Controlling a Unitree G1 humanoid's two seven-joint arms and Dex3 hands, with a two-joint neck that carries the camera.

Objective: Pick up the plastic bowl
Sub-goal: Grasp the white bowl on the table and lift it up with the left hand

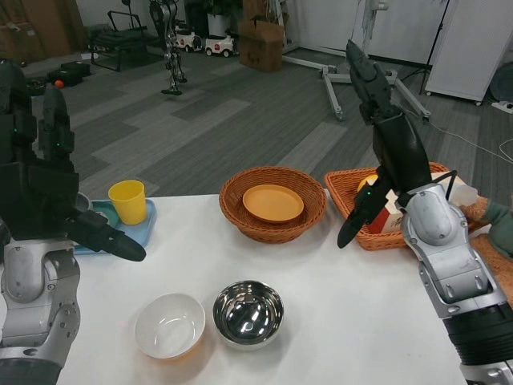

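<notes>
A white plastic bowl (169, 324) sits on the white table (337, 305) near the front, left of centre. Just to its right stands a shiny steel bowl (248, 312). My left hand (40, 168) is raised above the table's left edge, fingers spread, holding nothing, well up and to the left of the white bowl. My right hand (383, 128) is raised high at the right, fingers stretched out and apart, empty, far from both bowls.
A round wicker basket (272, 204) holds an orange plate (273, 202) at the table's back centre. An orange rectangular basket (385, 210) with items stands at the back right. A yellow cup (128, 200) stands on a blue tray (144, 228) at the left.
</notes>
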